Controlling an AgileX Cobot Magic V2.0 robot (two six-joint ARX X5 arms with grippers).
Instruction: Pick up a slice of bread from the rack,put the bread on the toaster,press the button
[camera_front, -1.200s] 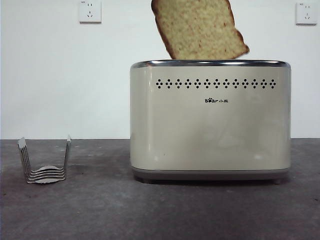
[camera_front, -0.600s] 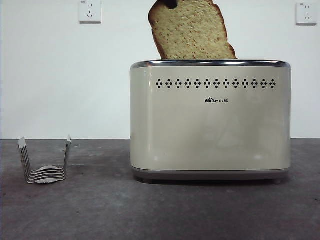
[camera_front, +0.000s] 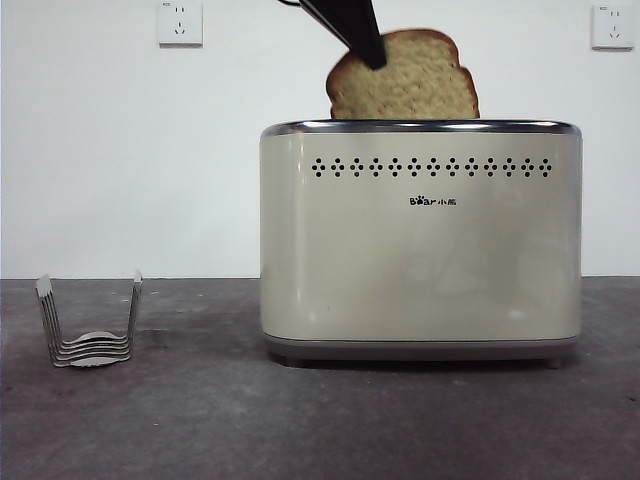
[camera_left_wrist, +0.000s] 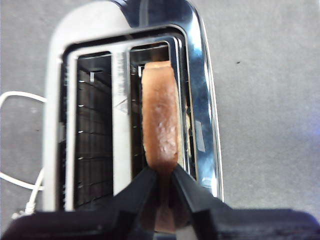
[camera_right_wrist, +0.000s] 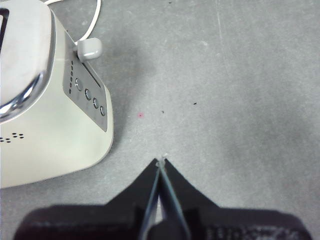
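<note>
Above the toaster (camera_front: 420, 240): left gripper (camera_left_wrist: 161, 175), jaws clamped on the crust of the slice of bread (camera_front: 405, 82). Slice stood upright, lower part sunk in one of the two slots, rounded top clear of the chrome rim. Beside the toaster's control end: right gripper (camera_right_wrist: 161, 162), jaws pressed together on nothing, over bare grey table (camera_right_wrist: 240, 90). Lever knob (camera_right_wrist: 89, 48) and round buttons sat on that end. Wire rack (camera_front: 90, 322) stood well apart, holding no bread.
</note>
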